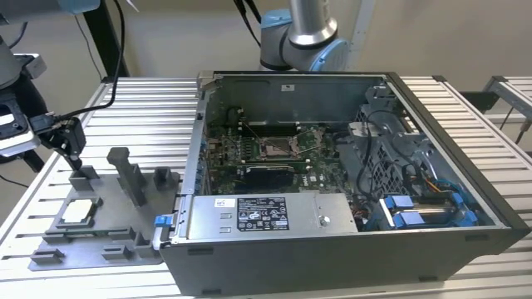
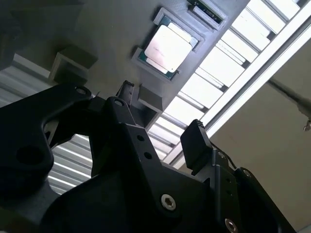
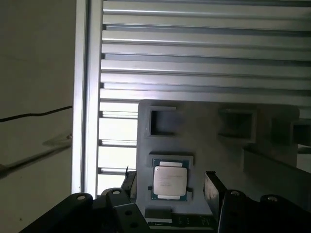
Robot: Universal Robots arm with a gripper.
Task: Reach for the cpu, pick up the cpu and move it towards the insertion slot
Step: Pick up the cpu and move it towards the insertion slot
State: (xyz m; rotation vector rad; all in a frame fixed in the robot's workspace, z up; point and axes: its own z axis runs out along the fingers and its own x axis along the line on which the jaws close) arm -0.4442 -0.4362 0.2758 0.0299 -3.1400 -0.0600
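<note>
Claw (image 1: 75,163) is hanging spread and empty over grey fixture plate (image 1: 91,252) on counter (image 1: 149,106) | cpu (image 1: 76,212) is lying flat in plate's recess, near claw, lining up between fingers (image 3: 214,187) in first wrist view | insertion slot (image 1: 278,147) is sitting well apart, inside computer case (image 1: 332,261), toward the exterior view's right

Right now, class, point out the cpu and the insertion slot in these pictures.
cpu (image 3: 169,180), first wrist view, middle of its silvery top.
insertion slot (image 1: 278,146), exterior view, middle of the socket inside its metal frame.
</note>
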